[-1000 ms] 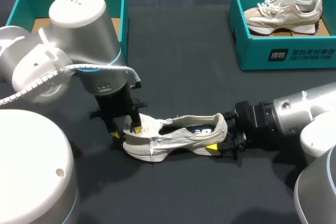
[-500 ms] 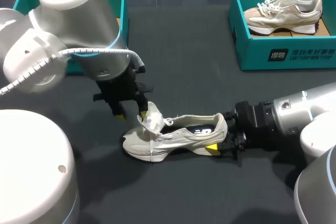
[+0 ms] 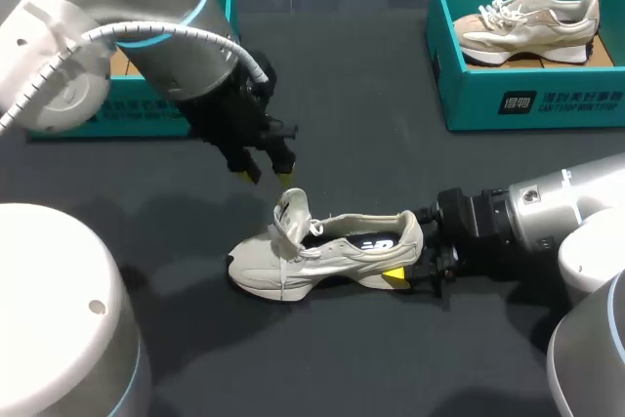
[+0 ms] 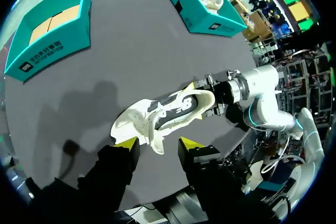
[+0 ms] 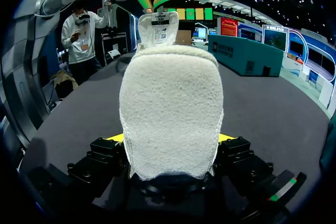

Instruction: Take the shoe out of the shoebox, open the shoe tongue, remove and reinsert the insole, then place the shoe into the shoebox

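Lifted clear of the tongue (image 3: 293, 214), the left gripper (image 3: 266, 178) now hangs released and empty just above the sneaker (image 3: 332, 256). That tongue stands upright. The right gripper (image 3: 412, 253) grasps the sneaker's heel (image 3: 410, 233) from both sides. The sneaker lies on the table (image 3: 371, 144), outside the empty shoebox (image 3: 98, 116).

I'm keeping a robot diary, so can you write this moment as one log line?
left gripper: open, above shoe | right gripper: shut on shoe heel | shoe: on table, tongue up
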### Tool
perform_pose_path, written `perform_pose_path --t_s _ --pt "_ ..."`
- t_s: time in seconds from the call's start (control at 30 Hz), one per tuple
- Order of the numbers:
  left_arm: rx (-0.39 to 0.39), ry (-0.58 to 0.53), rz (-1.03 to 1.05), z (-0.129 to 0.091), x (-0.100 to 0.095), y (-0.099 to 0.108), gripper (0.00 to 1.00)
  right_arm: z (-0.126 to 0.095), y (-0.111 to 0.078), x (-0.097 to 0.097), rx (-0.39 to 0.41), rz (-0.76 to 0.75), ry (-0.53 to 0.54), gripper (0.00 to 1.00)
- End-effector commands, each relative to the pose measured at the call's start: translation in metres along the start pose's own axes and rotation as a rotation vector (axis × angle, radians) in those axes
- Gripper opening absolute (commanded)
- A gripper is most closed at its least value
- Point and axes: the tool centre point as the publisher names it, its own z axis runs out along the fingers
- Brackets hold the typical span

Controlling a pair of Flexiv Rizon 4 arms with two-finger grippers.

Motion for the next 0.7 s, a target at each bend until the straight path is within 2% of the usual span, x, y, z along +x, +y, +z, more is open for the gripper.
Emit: perform_pose_path --t_s 0.03,0.07,0.1,0.13,0.2,0.27,0.3,0.6,0.7 --pt "-0.075 0.034 0.171 0.003 0.013 -0.022 0.36 0.002 -0.002 -0.001 0.002 0.0 -0.003 0.0" --pt "-0.077 0.048 0.219 0.003 0.017 -0.024 0.28 0.002 -0.002 -0.001 0.002 0.0 -0.003 0.0" --pt "-0.078 0.058 0.264 0.002 0.021 -0.026 0.09 0.002 -0.002 -0.001 0.002 0.0 -0.003 0.0" --pt "-0.076 0.059 0.319 0.002 0.026 -0.028 0.0 0.002 -0.002 -0.001 0.002 0.0 -0.003 0.0" --pt "-0.066 0.049 0.426 0.003 0.036 -0.029 0.0 0.002 -0.002 -0.001 0.002 0.0 -0.003 0.0" --pt "-0.092 0.03 0.535 0.005 0.045 -0.03 0.0 0.002 -0.002 -0.001 0.002 0.0 -0.003 0.0" --pt "-0.101 0.061 0.409 0.005 0.05 -0.037 0.0 0.002 -0.002 -0.001 0.002 0.0 -0.003 0.0" --pt "-0.101 0.061 0.409 0.005 0.05 -0.037 0.0 0.002 -0.002 -0.001 0.002 0.0 -0.003 0.0" --pt "-0.108 0.058 0.541 0.02 0.058 -0.031 0.0 0.002 -0.002 -0.001 0.002 0.0 -0.003 0.0"
